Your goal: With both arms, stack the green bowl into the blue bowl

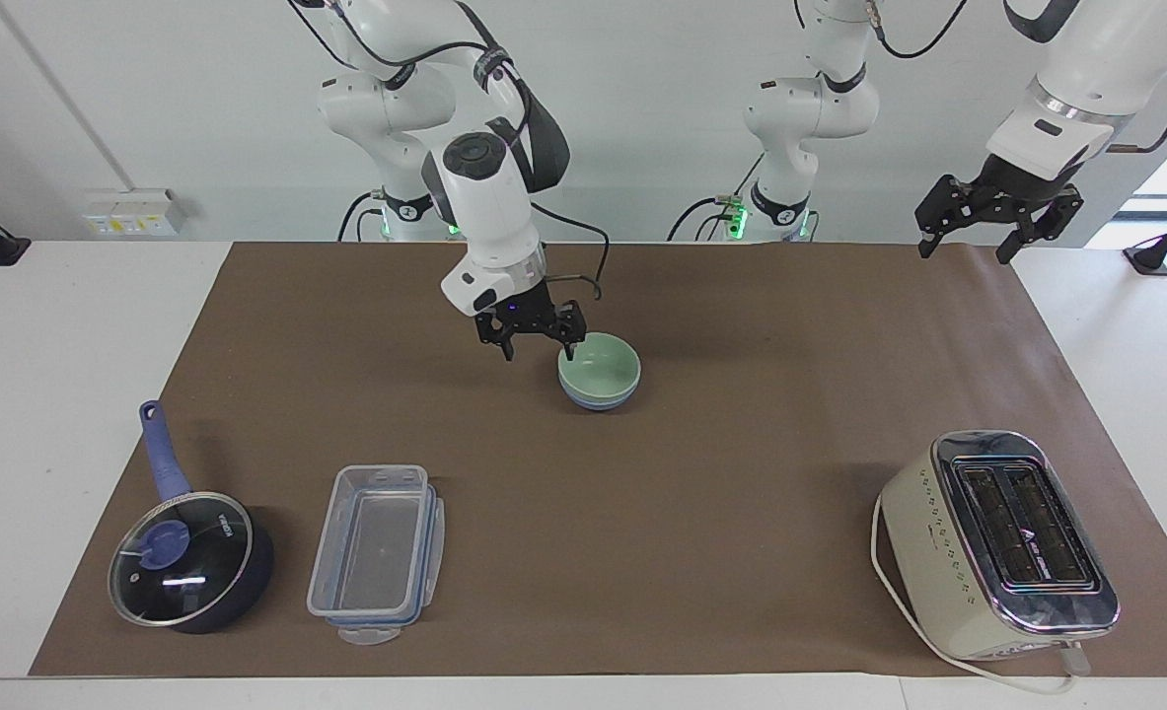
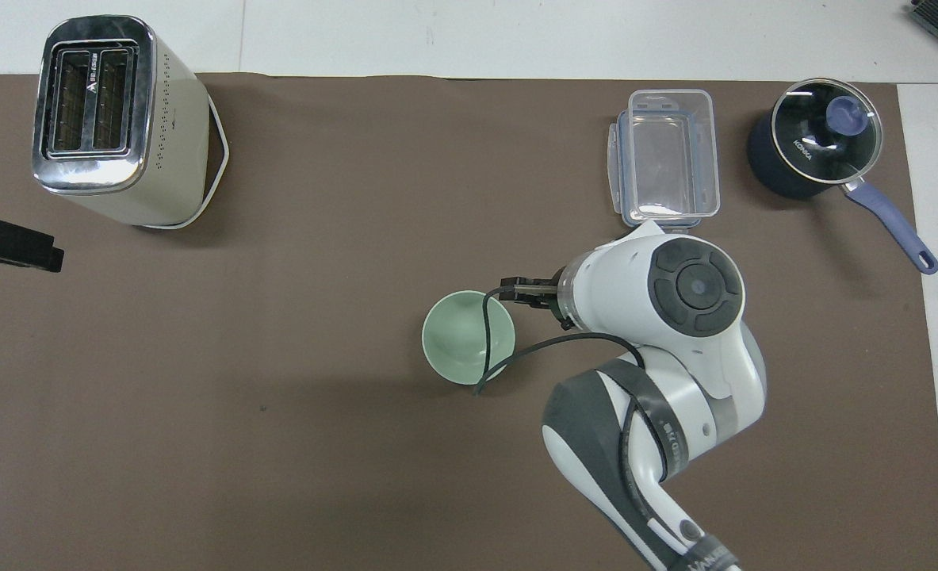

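Pale mint-green bowl (image 1: 600,367) nested in periwinkle-blue bowl (image 1: 598,399); plain brown mat (image 1: 741,325) on white table (image 1: 50,325). Dark blue saucepan (image 1: 191,562) with lighter blue handle; clear container (image 1: 377,552), blue-trimmed; cream toaster (image 1: 997,547) with chrome top, dotted side.

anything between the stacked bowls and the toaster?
Nothing: only bare brown mat between the green bowl, nested in the blue bowl, and the toaster. Facing and overhead views both show it.
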`<state>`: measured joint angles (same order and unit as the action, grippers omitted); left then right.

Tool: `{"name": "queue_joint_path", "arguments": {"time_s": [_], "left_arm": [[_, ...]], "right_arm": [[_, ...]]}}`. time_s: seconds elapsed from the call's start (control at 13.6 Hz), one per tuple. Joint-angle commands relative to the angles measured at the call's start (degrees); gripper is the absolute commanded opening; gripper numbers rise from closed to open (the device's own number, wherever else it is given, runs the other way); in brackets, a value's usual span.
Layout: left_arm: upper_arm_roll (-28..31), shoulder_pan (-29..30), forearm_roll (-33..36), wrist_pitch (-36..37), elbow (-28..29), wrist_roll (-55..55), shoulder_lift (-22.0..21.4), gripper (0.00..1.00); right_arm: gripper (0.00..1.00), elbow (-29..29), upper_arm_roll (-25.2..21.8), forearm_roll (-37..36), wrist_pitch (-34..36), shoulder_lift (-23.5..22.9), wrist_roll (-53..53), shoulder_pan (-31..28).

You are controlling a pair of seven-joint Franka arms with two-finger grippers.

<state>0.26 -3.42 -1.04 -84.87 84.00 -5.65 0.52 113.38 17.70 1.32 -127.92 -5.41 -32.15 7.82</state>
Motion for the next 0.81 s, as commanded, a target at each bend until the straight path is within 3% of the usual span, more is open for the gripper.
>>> {"name": "queue_joint_path", "arguments": {"time_s": [0.0,0.15,0.44,0.74], "left_arm": [[-0.2,0.5,0.6,1.2,-0.8,-0.2,-0.1,1.0],[-0.2,0.5,0.6,1.2,-0.8,-0.2,-0.1,1.0],[-0.2,0.5,0.6,1.2,-0.8,-0.2,-0.2,1.0],[-0.2,0.5,0.6,1.2,-0.8,-0.2,-0.1,1.0]], "right_arm": [[1.0,0.5,0.2,-4.7,2.4,2.9,0.1,-2.3],[1.0,-1.7,0.2,-5.0,6.1,5.1,0.2,-4.0],[1.0,-12.4,0.1,-4.5,20.8,7.1,-0.7,-5.4],[1.0,-13.1,-0.5,-3.8,24.8,11.6,-0.5,-7.9]]}}
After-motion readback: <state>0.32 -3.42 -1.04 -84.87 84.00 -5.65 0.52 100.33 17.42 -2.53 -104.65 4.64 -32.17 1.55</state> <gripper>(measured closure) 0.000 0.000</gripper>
